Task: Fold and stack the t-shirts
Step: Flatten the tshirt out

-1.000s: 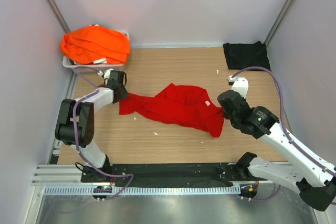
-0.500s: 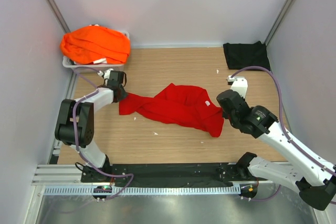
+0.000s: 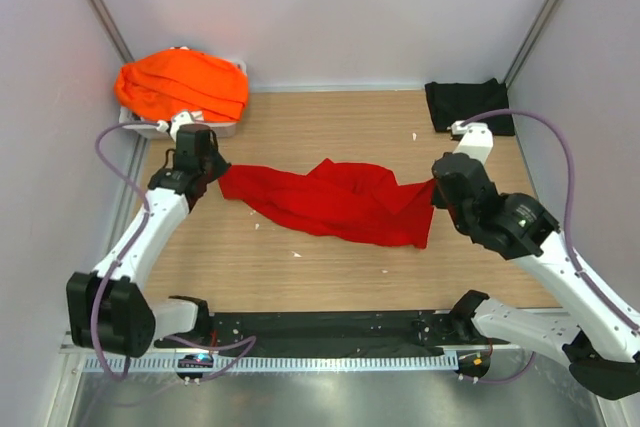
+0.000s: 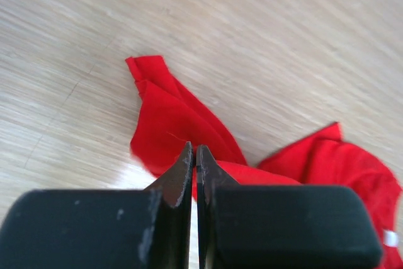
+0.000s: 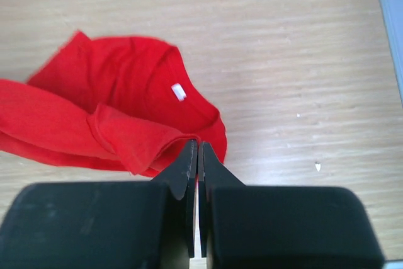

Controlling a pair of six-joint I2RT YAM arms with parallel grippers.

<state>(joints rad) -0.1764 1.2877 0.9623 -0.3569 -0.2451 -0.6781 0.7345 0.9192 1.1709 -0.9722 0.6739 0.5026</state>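
Observation:
The red t-shirt (image 3: pixel 335 202) hangs stretched between my two grippers over the middle of the wooden table. My left gripper (image 3: pixel 216 175) is shut on its left end, and in the left wrist view (image 4: pixel 194 155) red cloth (image 4: pixel 170 118) hangs below the jaws. My right gripper (image 3: pixel 436 187) is shut on its right end, and in the right wrist view (image 5: pixel 198 149) the cloth (image 5: pixel 113 118) with its white neck label sags below. A black t-shirt (image 3: pixel 468 104) lies folded at the far right. Orange t-shirts (image 3: pixel 180 84) are piled at the far left.
The orange pile sits in a grey tray (image 3: pixel 135 123) at the far left corner. White walls close in the table on three sides. Small white scraps (image 3: pixel 416 135) lie on the wood. A black rail (image 3: pixel 320 327) runs along the near edge.
Both grippers have lifted. The red shirt has come up off the table.

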